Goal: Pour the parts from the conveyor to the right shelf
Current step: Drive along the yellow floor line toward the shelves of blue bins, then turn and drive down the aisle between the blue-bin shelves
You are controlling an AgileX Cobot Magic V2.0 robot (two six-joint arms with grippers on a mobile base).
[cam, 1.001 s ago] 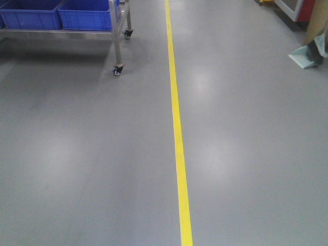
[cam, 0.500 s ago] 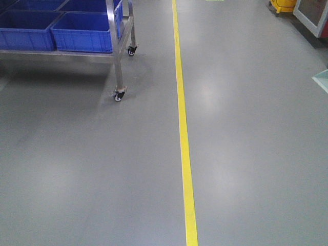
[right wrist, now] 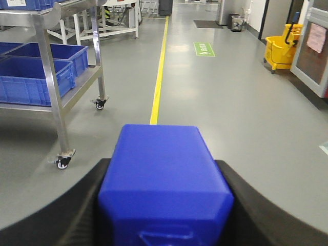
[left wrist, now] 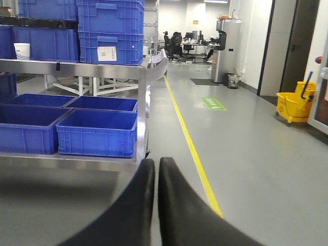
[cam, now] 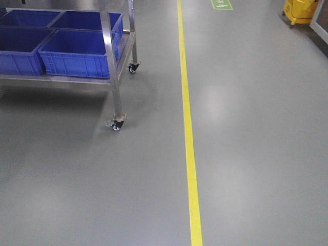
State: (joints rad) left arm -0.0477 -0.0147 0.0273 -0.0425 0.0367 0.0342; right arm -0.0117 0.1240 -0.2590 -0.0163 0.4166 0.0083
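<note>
My right gripper (right wrist: 163,165) is shut on a small blue plastic box (right wrist: 161,179), which fills the gap between the two black fingers; its closed underside faces the camera and its contents are hidden. My left gripper (left wrist: 155,162) is shut with nothing between its black fingers (left wrist: 138,205). Neither gripper shows in the front view. A steel wheeled rack (cam: 110,77) holding large blue bins (cam: 77,54) stands at the left; it also shows in the left wrist view (left wrist: 142,87) and the right wrist view (right wrist: 48,61). The conveyor is out of view.
A yellow floor line (cam: 188,133) runs ahead down the grey floor. A yellow mop bucket (right wrist: 281,48) stands far right, also in the front view (cam: 300,10). A green floor sign (left wrist: 212,103) lies ahead. The rack's caster (cam: 117,124) sits near the line.
The front view has advanced along the yellow line: the rack and bins have come nearer and further into frame. The teal object at right has left view and the mop bucket has come further into view.
</note>
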